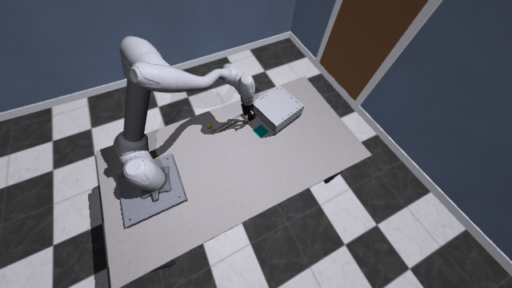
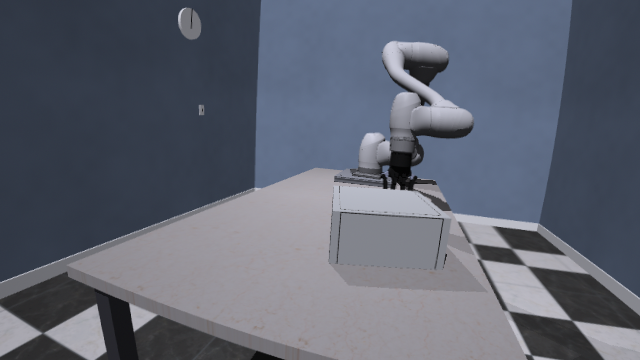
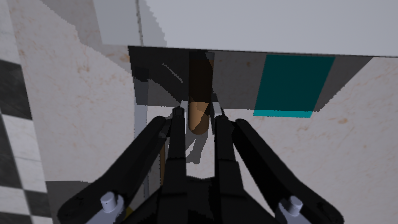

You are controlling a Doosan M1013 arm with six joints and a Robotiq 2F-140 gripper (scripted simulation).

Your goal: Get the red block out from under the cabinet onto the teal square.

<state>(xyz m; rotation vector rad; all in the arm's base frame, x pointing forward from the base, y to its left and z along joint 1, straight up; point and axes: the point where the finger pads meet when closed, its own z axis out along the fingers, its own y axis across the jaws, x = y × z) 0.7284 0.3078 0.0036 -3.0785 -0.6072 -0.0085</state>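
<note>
My gripper (image 3: 199,101) is shut on a tool with a brown wooden handle (image 3: 199,120). The tool's shaft runs forward into the dark gap under the white cabinet (image 3: 260,25). The teal square (image 3: 292,85) lies on the table to the right of the tool, partly in the cabinet's shadow. In the top view the gripper (image 1: 248,116) stands low at the cabinet's (image 1: 278,109) front left edge, beside the teal square (image 1: 261,130). The red block is not visible in any view. In the exterior view the gripper (image 2: 398,182) is behind the cabinet (image 2: 387,227).
A small yellow object (image 1: 209,126) and other thin stick tools (image 1: 226,126) lie on the table left of the gripper. The arm's base plate (image 1: 152,192) sits at the table's near left. The cabinet blocks the space directly ahead.
</note>
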